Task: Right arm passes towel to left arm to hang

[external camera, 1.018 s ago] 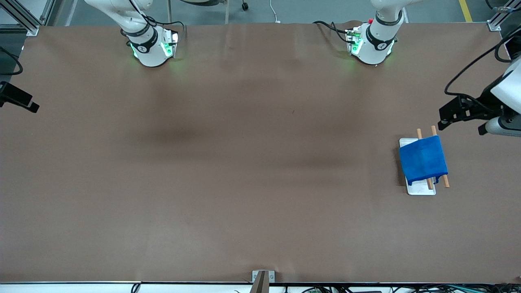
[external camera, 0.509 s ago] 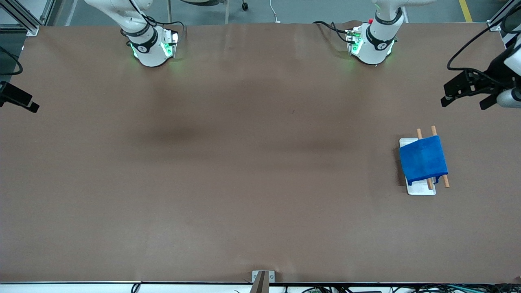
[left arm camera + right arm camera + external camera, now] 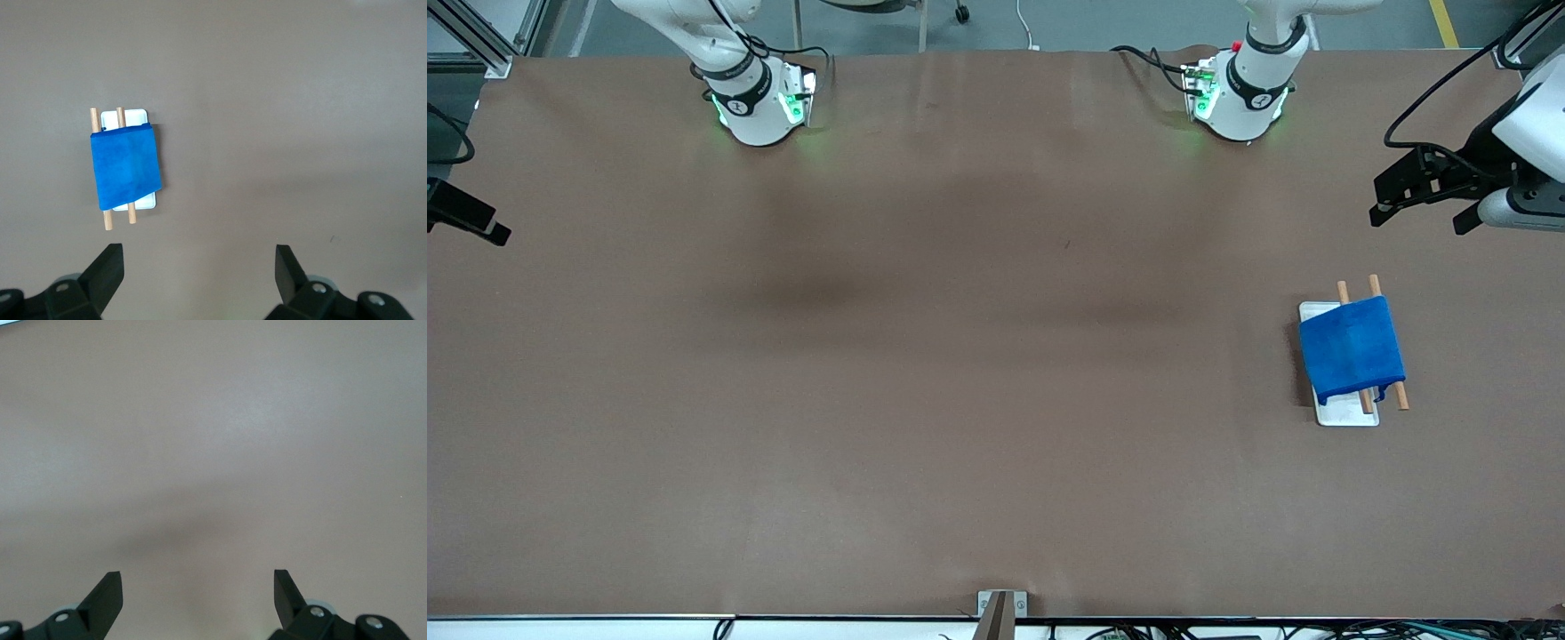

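The bright blue towel [image 3: 1352,348] hangs draped over two wooden rods [image 3: 1401,397] of a small rack with a white base [image 3: 1347,415], near the left arm's end of the table. It also shows in the left wrist view [image 3: 125,167]. My left gripper [image 3: 1418,220] is open and empty, up in the air over bare table beside the rack, apart from the towel; its own view [image 3: 198,257] shows the jaws wide apart. My right gripper [image 3: 471,220] is at the right arm's end of the table, open and empty over bare table [image 3: 198,580].
The brown table cover [image 3: 960,356] spreads wide between the two arms. The arm bases [image 3: 758,107] [image 3: 1240,98] stand along the edge farthest from the front camera. A small metal bracket [image 3: 1000,606] sits at the edge nearest to it.
My left gripper has drawn away from the towel rack toward the arms' bases and stays open. The towel, the rack and the right gripper have not moved.
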You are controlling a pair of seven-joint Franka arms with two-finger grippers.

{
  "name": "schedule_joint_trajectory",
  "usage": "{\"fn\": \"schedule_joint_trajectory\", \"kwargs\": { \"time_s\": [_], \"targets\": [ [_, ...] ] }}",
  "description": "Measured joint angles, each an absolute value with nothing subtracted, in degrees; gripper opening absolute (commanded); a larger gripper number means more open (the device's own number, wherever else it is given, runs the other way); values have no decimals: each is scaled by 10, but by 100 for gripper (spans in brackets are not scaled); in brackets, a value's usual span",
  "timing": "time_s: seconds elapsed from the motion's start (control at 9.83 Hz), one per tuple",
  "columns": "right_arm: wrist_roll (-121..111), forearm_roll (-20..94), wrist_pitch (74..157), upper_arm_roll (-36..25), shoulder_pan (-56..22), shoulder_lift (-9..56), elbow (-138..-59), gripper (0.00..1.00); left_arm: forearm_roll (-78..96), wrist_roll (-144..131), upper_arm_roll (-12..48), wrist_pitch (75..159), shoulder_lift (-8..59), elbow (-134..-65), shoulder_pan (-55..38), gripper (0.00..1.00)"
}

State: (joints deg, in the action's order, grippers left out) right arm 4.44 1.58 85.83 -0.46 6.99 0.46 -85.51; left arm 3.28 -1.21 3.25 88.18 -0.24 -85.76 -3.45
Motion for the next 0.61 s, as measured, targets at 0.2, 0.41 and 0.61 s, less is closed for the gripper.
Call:
{"fn": "schedule_joint_trajectory", "kwargs": {
  "time_s": [0.2,0.41,0.61],
  "targets": [
    [44,16,858,-5,70,5,-855,100,29,-9,30,883,0,-857,-35,100],
    [44,16,858,-5,70,5,-855,100,11,10,26,884,0,-857,-35,100],
    [44,16,858,-5,71,5,-855,100,9,10,26,885,0,-857,-35,100]
  ]
}}
